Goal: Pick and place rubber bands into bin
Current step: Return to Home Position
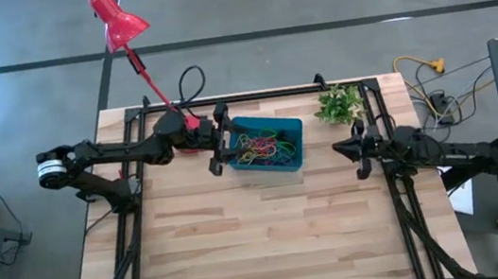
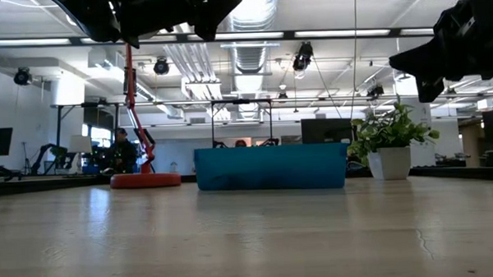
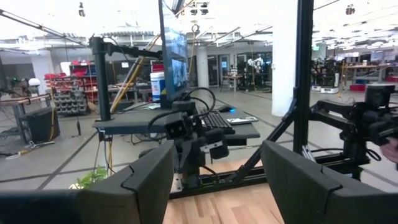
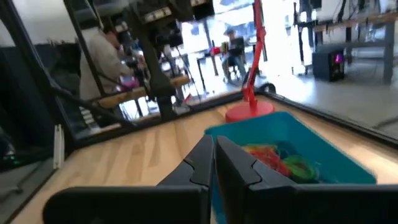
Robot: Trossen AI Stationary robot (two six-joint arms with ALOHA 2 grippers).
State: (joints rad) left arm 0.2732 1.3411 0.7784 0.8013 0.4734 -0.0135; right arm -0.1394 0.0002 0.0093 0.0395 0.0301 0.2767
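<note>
Both arms are held off the work, which I read as the way to their rest poses. The left gripper [image 1: 223, 141] hangs above the pale wooden plank table [image 1: 271, 242], its fingers high over the part of the small rectangular teal-blue plastic bin [image 2: 271, 169] that faces the left arm. Its jaws stand partly open with nothing between them. Its wrist camera looks level across the room rather than down, as suits an arm with no pick in hand. The right gripper [image 1: 339, 147] sits raised on the bin's other side, apart from it and aimed towards it, fingers pressed together on nothing. The thin coloured rubber bands [image 1: 264, 145], red, green, yellow and orange, lie in a tangled heap inside the bin. I find none on the bare boards, so I judge the sorting complete. The red desk lamp [image 1: 118, 22] has its round base [image 2: 145, 180] near the bin and close to the left arm, so I would mind its slanting stem on any swing. A small green potted plant [image 1: 340, 104] stands just beside the right gripper. A person [image 4: 106, 53] is in the room beyond, well clear.
</note>
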